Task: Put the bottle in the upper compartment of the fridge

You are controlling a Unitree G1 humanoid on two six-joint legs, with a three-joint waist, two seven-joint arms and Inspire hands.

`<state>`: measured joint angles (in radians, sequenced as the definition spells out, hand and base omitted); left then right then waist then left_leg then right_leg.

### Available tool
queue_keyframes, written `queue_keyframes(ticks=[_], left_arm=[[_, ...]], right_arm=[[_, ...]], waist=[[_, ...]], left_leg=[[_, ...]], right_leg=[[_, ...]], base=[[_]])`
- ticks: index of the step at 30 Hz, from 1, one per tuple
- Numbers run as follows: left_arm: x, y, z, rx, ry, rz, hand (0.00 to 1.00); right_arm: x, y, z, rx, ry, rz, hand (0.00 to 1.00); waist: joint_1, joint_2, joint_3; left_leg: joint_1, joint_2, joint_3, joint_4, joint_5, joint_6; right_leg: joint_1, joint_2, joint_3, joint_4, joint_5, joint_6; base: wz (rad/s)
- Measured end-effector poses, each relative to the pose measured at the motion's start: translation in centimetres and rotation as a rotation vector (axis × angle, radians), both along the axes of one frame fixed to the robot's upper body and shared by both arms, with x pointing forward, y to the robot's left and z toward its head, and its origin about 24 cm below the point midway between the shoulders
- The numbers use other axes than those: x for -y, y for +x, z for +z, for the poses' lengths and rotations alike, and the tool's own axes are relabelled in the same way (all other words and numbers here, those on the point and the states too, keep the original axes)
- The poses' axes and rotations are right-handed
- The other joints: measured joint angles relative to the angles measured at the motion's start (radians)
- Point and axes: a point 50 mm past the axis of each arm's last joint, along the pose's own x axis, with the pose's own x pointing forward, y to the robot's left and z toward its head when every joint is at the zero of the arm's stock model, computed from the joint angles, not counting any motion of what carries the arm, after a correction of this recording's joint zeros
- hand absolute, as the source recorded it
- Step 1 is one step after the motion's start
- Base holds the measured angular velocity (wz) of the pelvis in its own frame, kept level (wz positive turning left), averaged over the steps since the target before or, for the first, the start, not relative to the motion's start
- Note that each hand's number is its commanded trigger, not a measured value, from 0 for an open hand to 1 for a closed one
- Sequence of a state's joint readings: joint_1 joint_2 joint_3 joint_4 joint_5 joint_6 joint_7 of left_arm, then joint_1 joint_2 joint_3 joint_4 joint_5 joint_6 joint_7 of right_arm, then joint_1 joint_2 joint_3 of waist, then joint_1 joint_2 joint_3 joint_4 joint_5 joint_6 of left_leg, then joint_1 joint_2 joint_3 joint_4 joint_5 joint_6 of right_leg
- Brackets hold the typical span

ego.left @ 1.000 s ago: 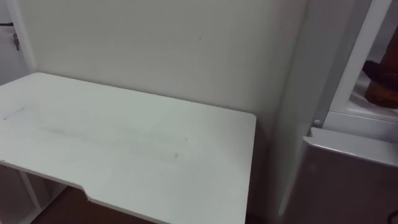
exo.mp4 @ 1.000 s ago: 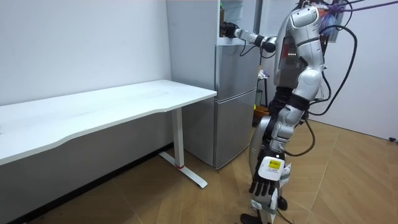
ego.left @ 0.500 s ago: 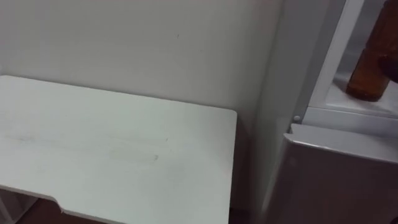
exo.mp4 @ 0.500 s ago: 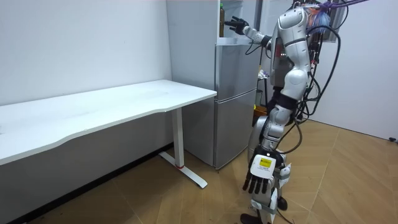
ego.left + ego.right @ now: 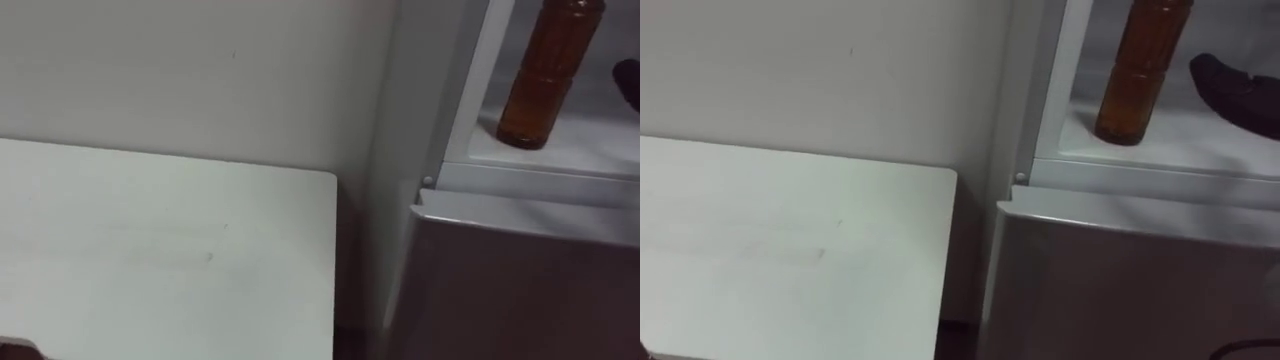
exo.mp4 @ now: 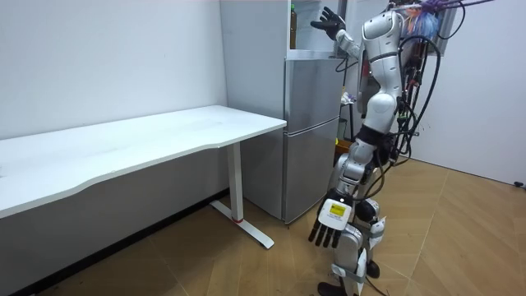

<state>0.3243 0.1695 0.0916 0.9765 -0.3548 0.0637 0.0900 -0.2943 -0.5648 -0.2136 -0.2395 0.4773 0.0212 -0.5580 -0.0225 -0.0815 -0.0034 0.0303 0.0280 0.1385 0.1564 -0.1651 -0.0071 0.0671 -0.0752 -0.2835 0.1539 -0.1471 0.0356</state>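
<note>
Bottle (image 5: 538,75) stands upright in upper fridge (image 5: 575,152) beside white table (image 5: 150,260), right hand (image 6: 330,20) spread nearby.

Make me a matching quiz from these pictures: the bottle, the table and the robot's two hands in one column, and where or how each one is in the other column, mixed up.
Column one
1 bottle
2 right hand
3 left hand
4 table

Column two
A hanging low by the robot's leg, fingers straight
B white, standing beside the fridge
C upright on the upper shelf
D raised at the upper compartment, fingers spread, off the bottle

Pairs: 1-C, 2-D, 3-A, 4-B
</note>
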Motion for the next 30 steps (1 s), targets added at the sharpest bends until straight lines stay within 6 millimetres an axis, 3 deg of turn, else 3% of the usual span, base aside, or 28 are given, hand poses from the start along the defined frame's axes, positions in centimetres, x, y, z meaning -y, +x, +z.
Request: queue_keyframes(ticks=[6, 13, 25, 27, 30], left_arm=[[0.4, 0.0, -0.2, 0.003, -0.017, -0.013, 0.00], [0.4, 0.1, -0.3, 0.003, 0.001, -0.006, 0.00], [0.4, -0.4, -0.5, -0.012, 0.014, -0.001, 0.00], [0.7, -0.1, -0.6, -0.012, 0.013, -0.020, 0.00], [0.8, 0.4, -0.6, -0.002, 0.009, -0.022, 0.00]], right_arm=[[-1.3, -1.0, 0.0, 0.030, -0.041, 0.040, 0.00], [-2.4, -2.6, -0.5, 0.058, -0.068, 0.105, 0.00], [0.0, -6.2, -5.3, -0.038, -0.090, -0.197, 0.00], [0.3, -6.7, -6.8, -0.092, -0.064, -0.247, 0.00], [1.0, -7.2, -8.8, -0.154, -0.014, -0.325, 0.00]], waist=[[-0.021, 0.021, -0.0014], [-0.046, 0.019, 0.0017], [-0.067, 0.026, 0.0046], [-0.063, 0.037, 0.0093], [-0.064, 0.050, 0.0095]], left_leg=[[0.002, 0.001, 0.011, -0.006, 0.000, 0.000], [0.010, 0.001, 0.015, -0.013, -0.001, 0.000], [0.028, 0.010, 0.063, -0.024, -0.012, -0.004], [0.034, 0.012, 0.076, -0.023, -0.017, -0.003], [0.035, 0.012, 0.082, -0.021, -0.022, -0.002]], right_leg=[[-0.001, 0.001, 0.008, 0.000, 0.000, 0.000], [0.000, 0.002, 0.010, 0.000, 0.000, 0.000], [-0.013, 0.009, 0.047, 0.006, 0.000, 0.000], [-0.017, 0.010, 0.052, 0.015, 0.000, 0.000], [-0.018, 0.010, 0.061, 0.016, 0.000, 0.001]], base=[[-0.05], [-0.01], [-0.12], [-0.17], [-0.09]])
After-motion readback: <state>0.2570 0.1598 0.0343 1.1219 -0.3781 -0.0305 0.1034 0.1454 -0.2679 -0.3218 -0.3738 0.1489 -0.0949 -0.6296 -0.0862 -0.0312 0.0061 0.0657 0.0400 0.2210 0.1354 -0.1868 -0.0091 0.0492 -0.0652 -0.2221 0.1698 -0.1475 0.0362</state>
